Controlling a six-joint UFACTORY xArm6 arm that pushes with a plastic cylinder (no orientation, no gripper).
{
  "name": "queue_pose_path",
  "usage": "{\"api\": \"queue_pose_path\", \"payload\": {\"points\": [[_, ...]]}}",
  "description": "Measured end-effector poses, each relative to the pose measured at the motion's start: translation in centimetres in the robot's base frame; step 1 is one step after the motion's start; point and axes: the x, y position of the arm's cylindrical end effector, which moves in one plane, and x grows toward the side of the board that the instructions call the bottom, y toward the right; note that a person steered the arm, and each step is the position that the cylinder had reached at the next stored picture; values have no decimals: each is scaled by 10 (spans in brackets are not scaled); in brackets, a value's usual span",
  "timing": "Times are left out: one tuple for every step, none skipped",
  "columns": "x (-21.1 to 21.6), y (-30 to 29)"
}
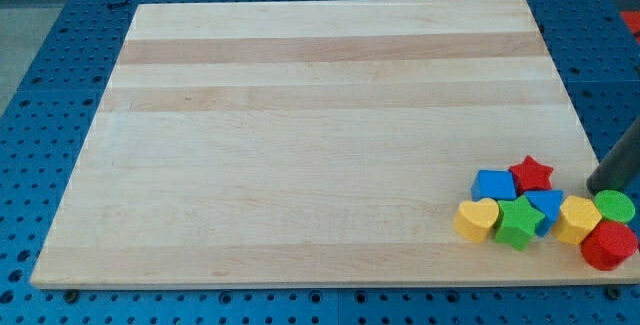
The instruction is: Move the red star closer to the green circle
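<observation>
Camera view: my tip (597, 189), a bare jawless rod holding nothing, sits right of red star (531, 173), just above green circle (614, 205), seemingly mid-reposition since pushing leftward would separate them.

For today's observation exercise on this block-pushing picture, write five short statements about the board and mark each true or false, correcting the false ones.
1. All the blocks sit in the bottom right corner of the board. True.
2. The red star touches the green circle. False: they are apart, with a yellow block lying between them, lower down.
3. My tip is at the view's left of the red star. False: it is at the star's right, just above-left of the green circle.
4. The green star lies between the yellow heart and the yellow block. True.
5. A red cylinder lies just below the green circle. True.
</observation>
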Motion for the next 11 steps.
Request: {"api": "queue_pose_path", "payload": {"points": [[-25,-9],[-40,-35],[-43,-71],[-43,-109],[-41,-111],[-36,-96],[-29,-82],[-24,-63],[-20,-49],[-20,-47],[-30,-73]]}}
